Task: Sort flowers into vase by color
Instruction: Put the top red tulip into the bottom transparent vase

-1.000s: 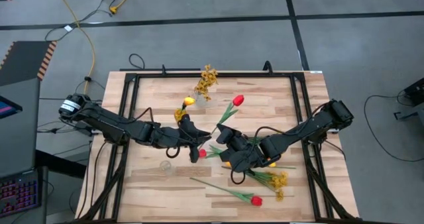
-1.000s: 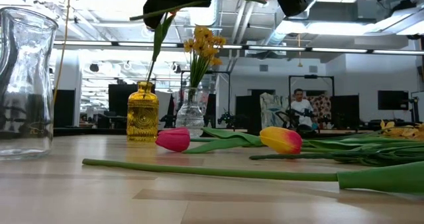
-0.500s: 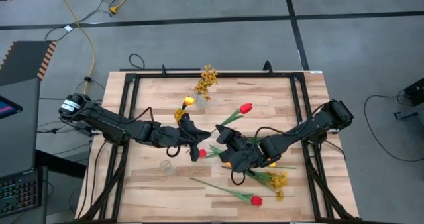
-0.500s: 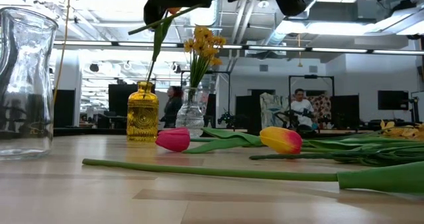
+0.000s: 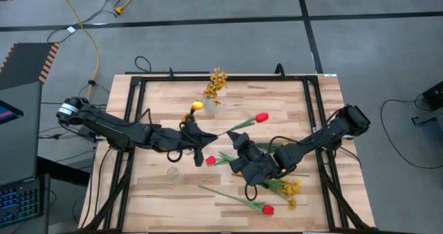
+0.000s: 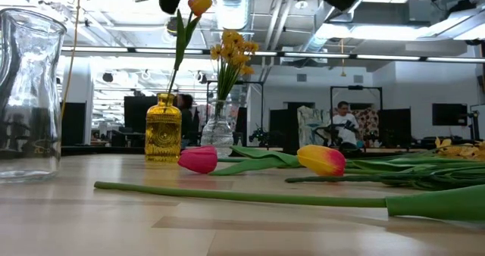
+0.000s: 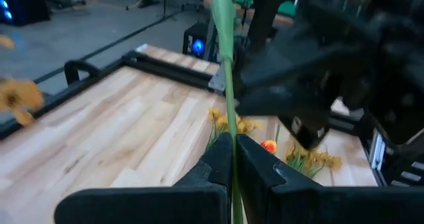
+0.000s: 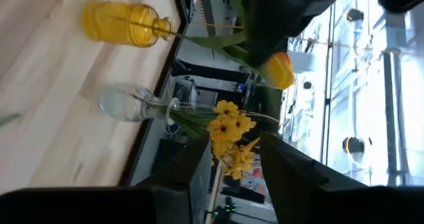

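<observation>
Left gripper, clenched on one red tulip's stem above mid-table; right gripper released beside it. Two red tulips and two yellow-orange tulips lie flat. Three vases: amber, clear, empty.

Black metal frame runs round the wooden tabletop, enclosing both grippers. Yellow cable lies on the grey floor well beyond the left gripper. Seated person in the room far behind the grippers in the low view.
</observation>
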You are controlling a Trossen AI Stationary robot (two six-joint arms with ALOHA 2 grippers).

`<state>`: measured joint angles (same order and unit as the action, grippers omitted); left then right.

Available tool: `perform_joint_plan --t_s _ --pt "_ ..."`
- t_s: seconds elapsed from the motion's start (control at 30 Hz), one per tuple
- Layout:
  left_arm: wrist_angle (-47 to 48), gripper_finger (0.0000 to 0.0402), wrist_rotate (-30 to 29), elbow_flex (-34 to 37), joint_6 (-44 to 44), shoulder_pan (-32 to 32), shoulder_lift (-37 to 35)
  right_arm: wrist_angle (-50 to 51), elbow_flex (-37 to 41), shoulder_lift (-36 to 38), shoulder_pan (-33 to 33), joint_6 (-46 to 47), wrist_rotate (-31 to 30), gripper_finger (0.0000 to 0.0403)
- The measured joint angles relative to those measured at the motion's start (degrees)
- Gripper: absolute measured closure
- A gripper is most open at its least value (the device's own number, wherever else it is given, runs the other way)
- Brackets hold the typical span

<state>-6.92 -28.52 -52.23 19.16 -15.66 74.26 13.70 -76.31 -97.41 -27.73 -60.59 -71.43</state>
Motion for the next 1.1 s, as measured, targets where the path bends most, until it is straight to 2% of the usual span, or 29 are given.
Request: perform_joint_plan --t_s 0.3,0.4,0.57,0.73,0.9,0.97,1.1 --pt "2.48 0.0401 -0.06 0.0 -2.2 -0.02 -5.72 0.44 0.0 0.0 -1.99 4.5 -0.8 0.0248" --pt "3.8 0.0401 -0.11 0.0 -3.75 -0.42 -8.15 1.43 0.0 0.0 -1.94 8.49 -1.05 0.0249" --pt "3.61 0.0401 -2.03 0.0 -8.71 -3.27 -14.13 11.36 0.0 2.35 -0.65 19.92 -0.8 0.025" --pt "4.76 0.0401 -9.39 0.0 -13.98 -8.83 -19.89 27.95 0.0 8.32 1.93 42.9 1.26 0.025" --pt "6.46 0.0401 -21.02 0.02 -17.67 -16.11 -21.43 40.89 0.21 14.82 5.4 64.97 10.86 0.025" --pt "5.74 0.0401 -25.27 1.0 -17.73 -18.97 -21.04 40.69 2.0 16.91 6.67 68.78 12.84 0.025" --pt "5.05 0.0401 -31.64 4.57 -14.83 -23.4 -20.65 38.18 6.39 19.51 8.44 70.26 13.08 0.025"
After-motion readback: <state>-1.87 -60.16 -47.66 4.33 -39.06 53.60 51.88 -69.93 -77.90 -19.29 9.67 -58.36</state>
